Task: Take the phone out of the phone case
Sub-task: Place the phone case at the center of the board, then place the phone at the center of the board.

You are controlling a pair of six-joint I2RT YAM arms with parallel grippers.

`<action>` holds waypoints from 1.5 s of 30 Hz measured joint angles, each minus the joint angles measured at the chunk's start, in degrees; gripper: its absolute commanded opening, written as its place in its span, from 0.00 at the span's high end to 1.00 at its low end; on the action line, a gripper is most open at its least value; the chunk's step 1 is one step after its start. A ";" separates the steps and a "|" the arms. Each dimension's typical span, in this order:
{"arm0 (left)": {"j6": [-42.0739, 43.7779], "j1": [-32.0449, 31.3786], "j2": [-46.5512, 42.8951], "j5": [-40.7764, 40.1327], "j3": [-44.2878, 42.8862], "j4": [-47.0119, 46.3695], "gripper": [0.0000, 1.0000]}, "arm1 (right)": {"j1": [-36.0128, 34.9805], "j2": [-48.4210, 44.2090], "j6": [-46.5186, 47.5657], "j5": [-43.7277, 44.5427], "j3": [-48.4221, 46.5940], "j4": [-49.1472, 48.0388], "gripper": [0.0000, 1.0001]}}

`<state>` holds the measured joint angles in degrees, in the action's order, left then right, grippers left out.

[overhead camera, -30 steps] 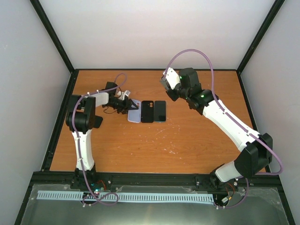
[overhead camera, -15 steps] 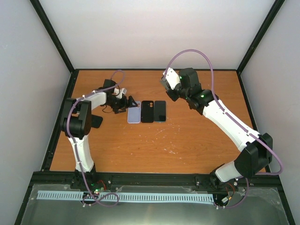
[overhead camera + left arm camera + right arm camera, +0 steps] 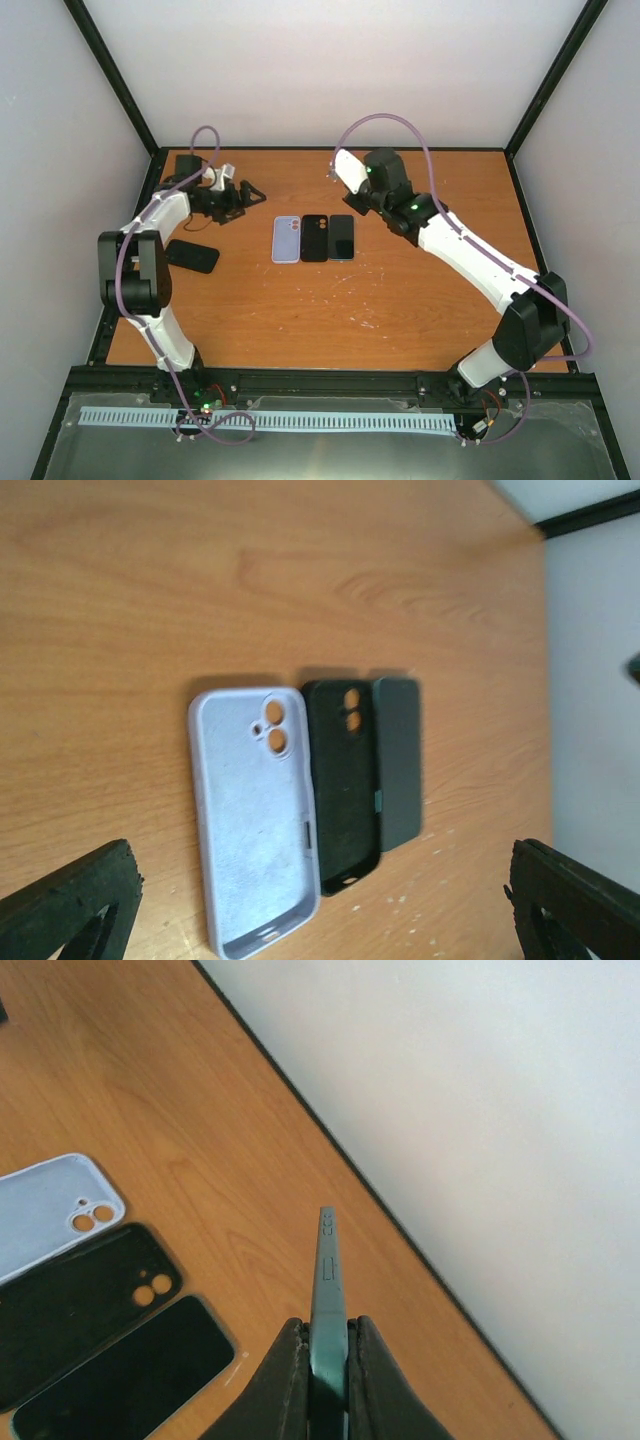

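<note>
One black phone (image 3: 192,256) lies at the left of the worktop (image 3: 300,310), near the left pincer (image 3: 248,195), which is held low, spread wide and empty. Mid-worktop, a lilac case (image 3: 255,820) and a black case (image 3: 345,780) are seen empty beside a dark slab (image 3: 397,760), so removal is judged done. At right, the right pincer (image 3: 328,1325), raised beyond the row, is clamped on a thin teal slab (image 3: 325,1260), seemingly a phone; laying it down is probably called for next.

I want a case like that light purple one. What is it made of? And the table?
The purple case looks like soft silicone or rubber: dull, shine-free, rounded rim. The table looks like smooth wood or wood-look board: grain lines show.
</note>
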<state>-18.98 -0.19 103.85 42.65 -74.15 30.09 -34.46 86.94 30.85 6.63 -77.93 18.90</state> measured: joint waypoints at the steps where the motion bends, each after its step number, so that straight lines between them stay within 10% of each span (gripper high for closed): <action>1: -0.13 0.81 -0.79 1.27 -0.33 -0.02 0.00 | -0.85 0.26 1.11 1.07 0.02 -0.98 0.97; 26: -18.91 2.03 -10.86 30.27 5.75 -15.19 0.11 | -26.82 10.93 46.16 27.10 17.27 -53.86 0.97; 45: -24.79 -2.89 -10.91 33.86 6.19 -21.99 0.80 | -30.91 16.31 58.12 29.86 19.04 -69.42 0.94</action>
<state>-43.77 -3.07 92.95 76.51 -67.96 8.10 -65.36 103.24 88.97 36.49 -58.89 -50.52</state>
